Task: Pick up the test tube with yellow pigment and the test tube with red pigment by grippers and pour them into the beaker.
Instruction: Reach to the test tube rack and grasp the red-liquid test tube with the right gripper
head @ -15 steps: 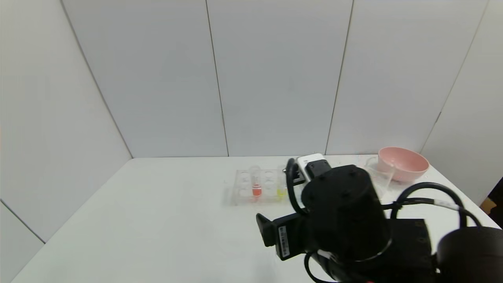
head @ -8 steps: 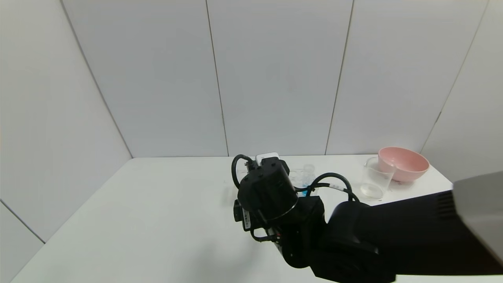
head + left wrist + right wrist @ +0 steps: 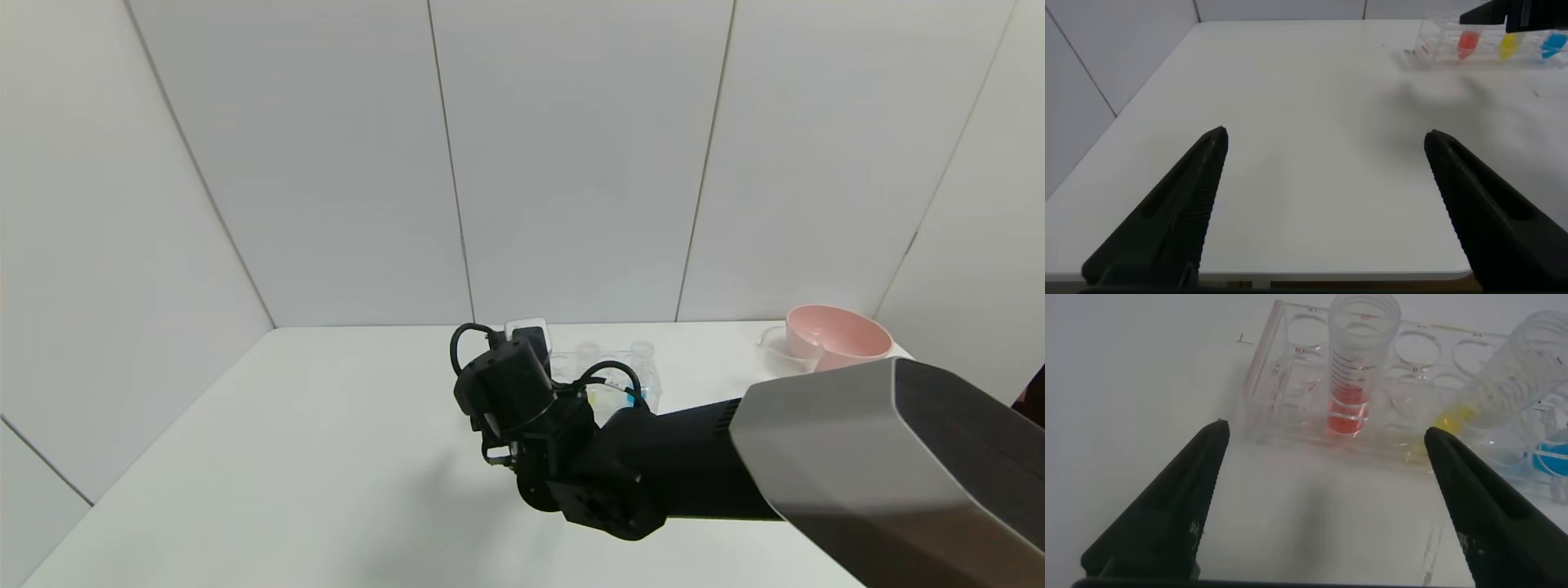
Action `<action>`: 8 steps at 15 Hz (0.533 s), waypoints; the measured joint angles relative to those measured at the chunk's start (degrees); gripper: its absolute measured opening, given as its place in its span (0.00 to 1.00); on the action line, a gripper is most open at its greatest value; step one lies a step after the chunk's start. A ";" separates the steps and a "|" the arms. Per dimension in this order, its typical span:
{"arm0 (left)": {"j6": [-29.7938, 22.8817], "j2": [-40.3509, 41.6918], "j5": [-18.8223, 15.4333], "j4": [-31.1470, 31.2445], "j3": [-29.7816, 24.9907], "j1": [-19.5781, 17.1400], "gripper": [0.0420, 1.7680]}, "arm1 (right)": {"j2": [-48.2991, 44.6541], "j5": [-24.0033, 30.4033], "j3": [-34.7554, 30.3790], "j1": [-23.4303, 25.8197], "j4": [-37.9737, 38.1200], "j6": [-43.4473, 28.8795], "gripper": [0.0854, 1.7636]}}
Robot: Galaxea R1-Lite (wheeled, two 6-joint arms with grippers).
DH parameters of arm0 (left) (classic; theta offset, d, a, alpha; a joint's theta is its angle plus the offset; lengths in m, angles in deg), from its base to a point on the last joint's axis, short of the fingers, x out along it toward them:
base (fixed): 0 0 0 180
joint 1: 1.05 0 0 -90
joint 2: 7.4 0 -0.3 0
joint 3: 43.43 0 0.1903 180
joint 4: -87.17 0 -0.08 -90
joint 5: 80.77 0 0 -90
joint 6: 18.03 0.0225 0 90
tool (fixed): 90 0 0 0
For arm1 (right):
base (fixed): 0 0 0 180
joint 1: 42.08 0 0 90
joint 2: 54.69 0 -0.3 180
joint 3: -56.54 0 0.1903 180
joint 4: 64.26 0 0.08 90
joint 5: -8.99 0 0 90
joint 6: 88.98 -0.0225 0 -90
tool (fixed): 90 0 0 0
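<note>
In the right wrist view the test tube with red pigment (image 3: pixel 1358 371) stands upright in a clear rack (image 3: pixel 1290 384). The test tube with yellow pigment (image 3: pixel 1503 388) leans in the rack beside it. My right gripper (image 3: pixel 1327 433) is open just in front of the rack, facing the red tube and touching nothing. From the head view my right arm (image 3: pixel 653 465) hides the rack's left part. The beaker (image 3: pixel 771 336) peeks out beside the pink bowl. My left gripper (image 3: pixel 1325 137) is open over bare table, far from the rack (image 3: pixel 1486 45).
A tube with blue liquid (image 3: pixel 1552 461) stands at the rack's far end. The pink bowl (image 3: pixel 837 335) sits at the table's back right corner. White panel walls close the table at the back and on both sides.
My right arm has swung left and forward across the table, from near the beaker to the rack's left end. It now covers the red tube in the head view. The gripper stayed open.
</note>
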 joint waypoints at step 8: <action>-0.05 0.00 0.00 0.00 0.00 0.00 0.97 | 5.84 -0.95 7.79 2.43 -1.29 3.05 0.97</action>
